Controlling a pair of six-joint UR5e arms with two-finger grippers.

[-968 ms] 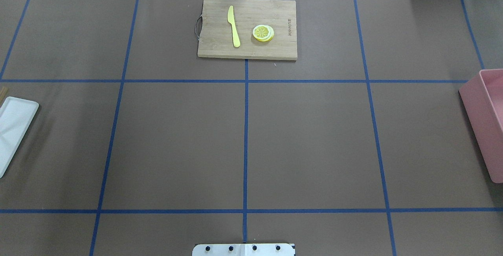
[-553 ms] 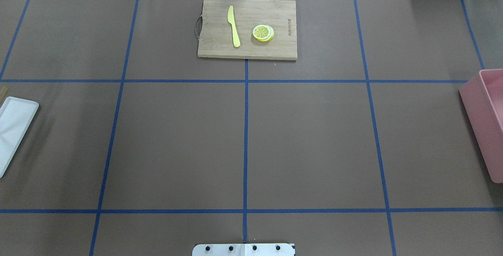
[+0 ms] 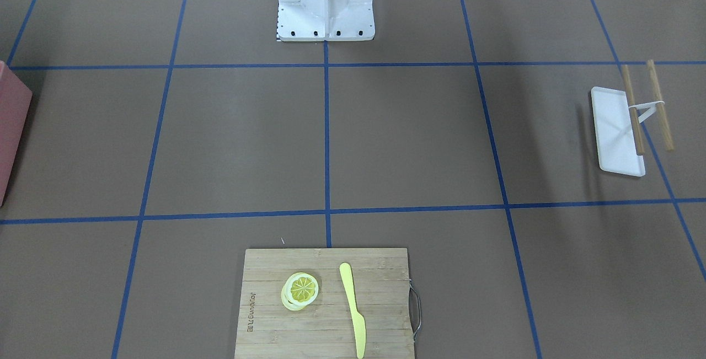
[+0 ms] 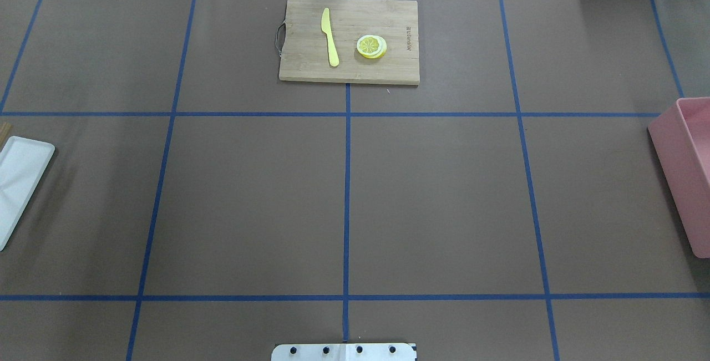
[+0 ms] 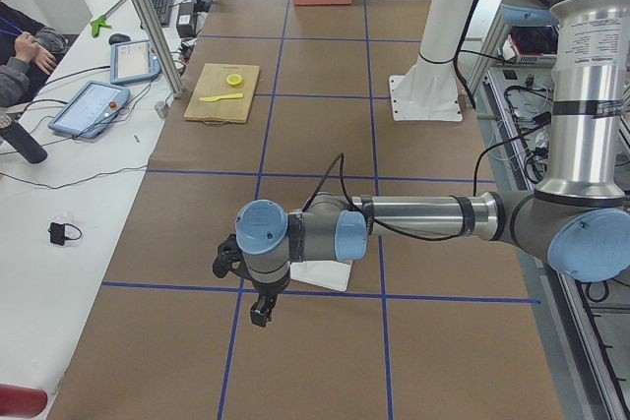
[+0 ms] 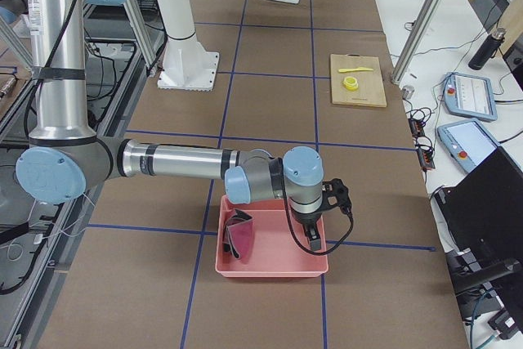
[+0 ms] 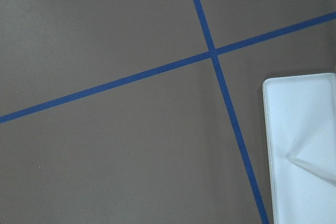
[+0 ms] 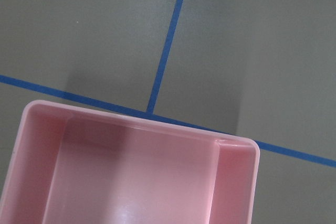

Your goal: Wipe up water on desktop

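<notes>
Nothing moved; we cannot tell if our left claw (image 5: 258, 313) or right claw (image 6: 315, 243) is open, and the right one may bump the pink bin (image 6: 261, 270).

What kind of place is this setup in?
Most likely a robotics lab: a taped-grid desktop, the left arm mounted beside it, and teach pendants on the operators' bench.
</notes>
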